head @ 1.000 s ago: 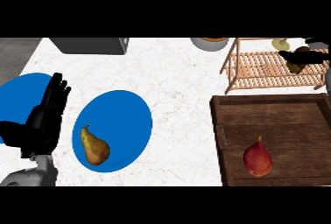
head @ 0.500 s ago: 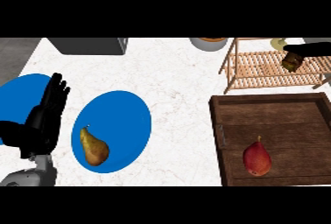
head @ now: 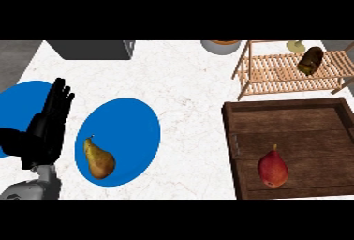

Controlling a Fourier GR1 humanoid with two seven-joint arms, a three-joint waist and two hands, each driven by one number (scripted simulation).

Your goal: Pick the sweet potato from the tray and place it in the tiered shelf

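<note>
Overhead, the head view shows a white marbled tabletop [head: 187, 84] with the sweet potato [head: 310, 61], a dark brown elongated body, lying on the slatted top of the tiered shelf [head: 276, 77] at the far right, and not in the wooden tray [head: 290, 117] just in front of that shelf. Its long axis runs mostly near-to-far and leans a little, with the far end toward the right and the near end toward the left; which end is the thinner cannot be told. The left hand [head: 48, 124] rests at the left edge with its fingers straight, spread and pointing away, holding nothing, over a blue plate [head: 17, 101]. From this hand the sweet potato lies well apart, far across the tabletop to the right and farther away. The right hand is not in view, though by side it is judged the nearer to the shelf. A red fruit [head: 273, 168] lies in the tray, stem end pointing away, and a pear [head: 99, 158] lies on a second blue plate [head: 128, 122]. The placing step appears done.
</note>
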